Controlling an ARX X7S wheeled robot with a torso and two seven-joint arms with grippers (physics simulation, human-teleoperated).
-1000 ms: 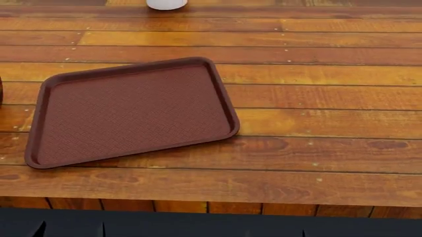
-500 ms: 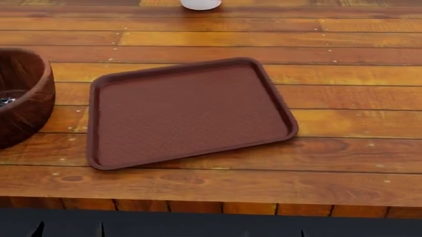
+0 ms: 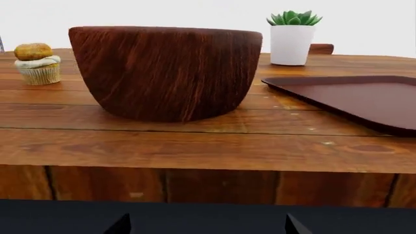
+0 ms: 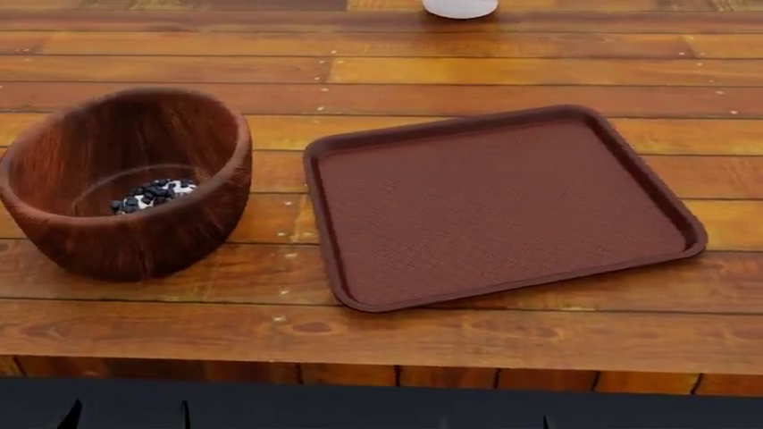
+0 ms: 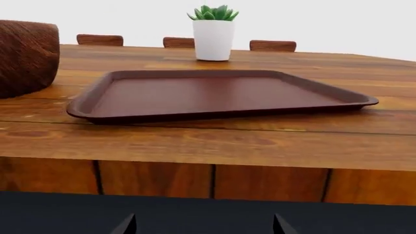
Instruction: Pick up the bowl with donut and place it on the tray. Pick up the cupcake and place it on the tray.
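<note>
In the left wrist view alone, the cupcake shows.

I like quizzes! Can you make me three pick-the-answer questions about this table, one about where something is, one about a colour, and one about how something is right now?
1. Where is the donut?
A. in the wooden bowl
B. on the tray
C. beside the cupcake

2. What colour is the plant pot?
A. red
B. white
C. black

3. How is the tray now?
A. stacked with food
B. upside down
C. empty

Answers: 1 A, sprinkles show inside the bowl. 2 B, the pot under the green plant is white. 3 C, nothing lies on the tray.
</note>
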